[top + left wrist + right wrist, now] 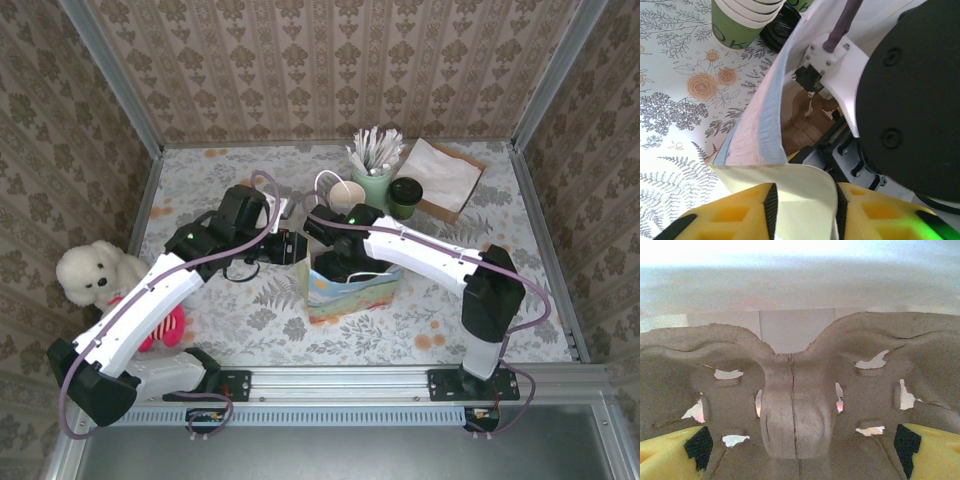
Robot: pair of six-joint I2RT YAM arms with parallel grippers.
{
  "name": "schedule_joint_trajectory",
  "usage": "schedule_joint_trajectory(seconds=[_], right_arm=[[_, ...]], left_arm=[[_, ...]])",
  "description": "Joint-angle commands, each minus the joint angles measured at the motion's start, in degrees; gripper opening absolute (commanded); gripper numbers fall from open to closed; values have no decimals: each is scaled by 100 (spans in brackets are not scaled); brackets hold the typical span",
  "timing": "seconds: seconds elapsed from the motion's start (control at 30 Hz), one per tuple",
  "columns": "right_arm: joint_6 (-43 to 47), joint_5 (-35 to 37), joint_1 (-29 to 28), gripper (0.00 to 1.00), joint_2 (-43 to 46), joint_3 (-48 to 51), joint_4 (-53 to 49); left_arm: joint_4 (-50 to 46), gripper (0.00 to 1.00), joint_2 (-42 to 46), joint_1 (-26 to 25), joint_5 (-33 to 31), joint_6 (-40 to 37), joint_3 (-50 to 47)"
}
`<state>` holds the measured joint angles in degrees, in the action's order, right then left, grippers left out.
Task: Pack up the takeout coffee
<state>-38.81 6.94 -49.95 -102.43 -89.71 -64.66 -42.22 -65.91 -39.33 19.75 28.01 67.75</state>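
Half done at most, at a guess. Inside the paper bag: pulp cup carrier, right fingers spread wide just over it, holding nothing. On the bag's rim: left fingers closing on the paper, not yet shut. Behind the bag, apart from it, on the surface: takeout coffee, lid on, not yet lifted or packed.

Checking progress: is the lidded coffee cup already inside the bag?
No, the lidded coffee cup stands beside the cup of sticks, well outside the bag.
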Motion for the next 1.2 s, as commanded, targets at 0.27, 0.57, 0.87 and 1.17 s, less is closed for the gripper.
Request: schedule_joint_trajectory(seconds=[0.27,0.57,0.87,1.17], right_arm=[[447,13,-25,91,336,87,13],[1704,-248,40,61,101,533,245],[2330,-452,152,60,-419,808,435],[2844,-722,185,70,-134,599,507]], left_arm=[[-164,16,-71,37,-59,-129,215],[-217,6,-106,35,-112,-138,259],[-191,6,-159,39,-68,-123,266],[-165,6,-141,39,-94,-103,274]])
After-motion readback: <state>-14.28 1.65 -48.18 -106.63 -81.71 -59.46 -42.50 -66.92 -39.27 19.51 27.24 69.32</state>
